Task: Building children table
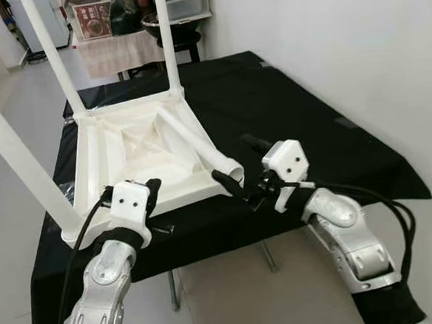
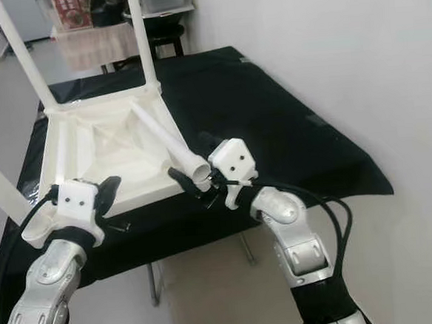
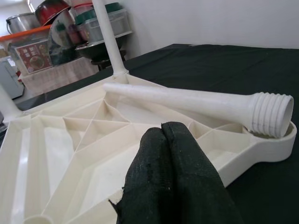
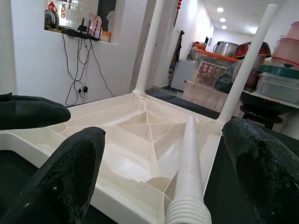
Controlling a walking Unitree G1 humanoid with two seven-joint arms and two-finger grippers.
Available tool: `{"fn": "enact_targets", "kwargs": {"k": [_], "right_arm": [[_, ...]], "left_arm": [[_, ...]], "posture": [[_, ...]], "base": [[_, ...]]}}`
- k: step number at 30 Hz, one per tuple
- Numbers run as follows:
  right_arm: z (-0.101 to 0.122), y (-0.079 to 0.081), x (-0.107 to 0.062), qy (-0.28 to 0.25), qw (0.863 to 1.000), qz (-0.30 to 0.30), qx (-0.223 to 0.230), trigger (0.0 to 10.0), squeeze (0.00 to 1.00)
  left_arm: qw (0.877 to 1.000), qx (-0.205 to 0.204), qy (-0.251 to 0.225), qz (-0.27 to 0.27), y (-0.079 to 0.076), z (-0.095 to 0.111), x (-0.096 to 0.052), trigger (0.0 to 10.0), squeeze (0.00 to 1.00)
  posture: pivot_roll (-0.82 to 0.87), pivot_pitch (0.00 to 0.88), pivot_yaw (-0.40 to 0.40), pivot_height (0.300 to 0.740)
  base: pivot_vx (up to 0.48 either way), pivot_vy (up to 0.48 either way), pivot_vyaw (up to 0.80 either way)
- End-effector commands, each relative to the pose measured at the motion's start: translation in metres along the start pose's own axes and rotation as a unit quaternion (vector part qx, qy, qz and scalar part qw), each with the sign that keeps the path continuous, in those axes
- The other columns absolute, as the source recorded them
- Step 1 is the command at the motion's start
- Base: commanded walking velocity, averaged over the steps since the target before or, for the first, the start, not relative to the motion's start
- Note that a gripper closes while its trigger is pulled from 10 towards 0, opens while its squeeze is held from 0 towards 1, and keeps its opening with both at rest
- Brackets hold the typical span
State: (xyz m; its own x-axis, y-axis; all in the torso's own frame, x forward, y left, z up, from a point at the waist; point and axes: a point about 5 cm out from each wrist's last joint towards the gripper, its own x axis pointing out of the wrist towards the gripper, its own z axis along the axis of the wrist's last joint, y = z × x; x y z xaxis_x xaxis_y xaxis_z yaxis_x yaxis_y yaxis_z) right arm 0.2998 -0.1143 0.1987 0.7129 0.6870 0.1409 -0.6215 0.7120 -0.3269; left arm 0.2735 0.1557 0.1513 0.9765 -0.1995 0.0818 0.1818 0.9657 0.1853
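A white plastic children's table (image 1: 134,153) lies upside down on a black-clothed table (image 1: 310,126). Three legs stand up from its corners, one at the far right (image 1: 167,39). A loose leg (image 1: 196,142) lies slantwise across the underside, its threaded end (image 3: 271,114) at the near right corner. My right gripper (image 1: 238,163) is open, its fingers either side of that threaded end (image 4: 187,212) without closing on it. My left gripper (image 1: 152,187) rests shut and empty over the near left edge, fingers (image 3: 161,140) pressed together.
A white wall (image 1: 340,34) runs along the right of the black table. Behind it stand a cloth-covered stand (image 1: 115,50) with boxes, pots and plastic containers. Grey floor (image 1: 18,94) lies to the left and in front.
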Motion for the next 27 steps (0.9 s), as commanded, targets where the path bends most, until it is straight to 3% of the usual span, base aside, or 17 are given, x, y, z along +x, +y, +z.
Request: {"fn": "enact_targets", "kwargs": {"k": [1, 22, 27], "right_arm": [[-0.0040, 0.0050, 0.0008, 0.003, 1.000, 0.004, 0.006, 10.0, 0.00], [-0.0062, 0.0067, 0.0008, 0.004, 1.000, 0.006, -0.008, 10.0, 0.00], [-0.0056, 0.0069, 0.0005, -0.001, 1.000, 0.010, -0.006, 10.0, 0.00]], "left_arm": [[1.000, -0.001, 0.002, -0.002, -0.0005, -0.0006, -0.0011, 10.0, 0.00], [1.000, -0.010, -0.007, -0.005, -0.0024, 0.0026, -0.0002, 10.0, 0.00], [1.000, 0.008, 0.003, -0.020, -0.0059, -0.0004, -0.0020, 10.0, 0.00]], "posture": [[-0.02, 0.048, 0.027, 0.740], [-0.02, 0.053, 0.035, 0.740], [-0.02, 0.055, 0.035, 0.740]], "base": [[0.304, 0.000, 0.00], [0.306, 0.000, 0.00], [0.000, -0.052, 0.00]]}}
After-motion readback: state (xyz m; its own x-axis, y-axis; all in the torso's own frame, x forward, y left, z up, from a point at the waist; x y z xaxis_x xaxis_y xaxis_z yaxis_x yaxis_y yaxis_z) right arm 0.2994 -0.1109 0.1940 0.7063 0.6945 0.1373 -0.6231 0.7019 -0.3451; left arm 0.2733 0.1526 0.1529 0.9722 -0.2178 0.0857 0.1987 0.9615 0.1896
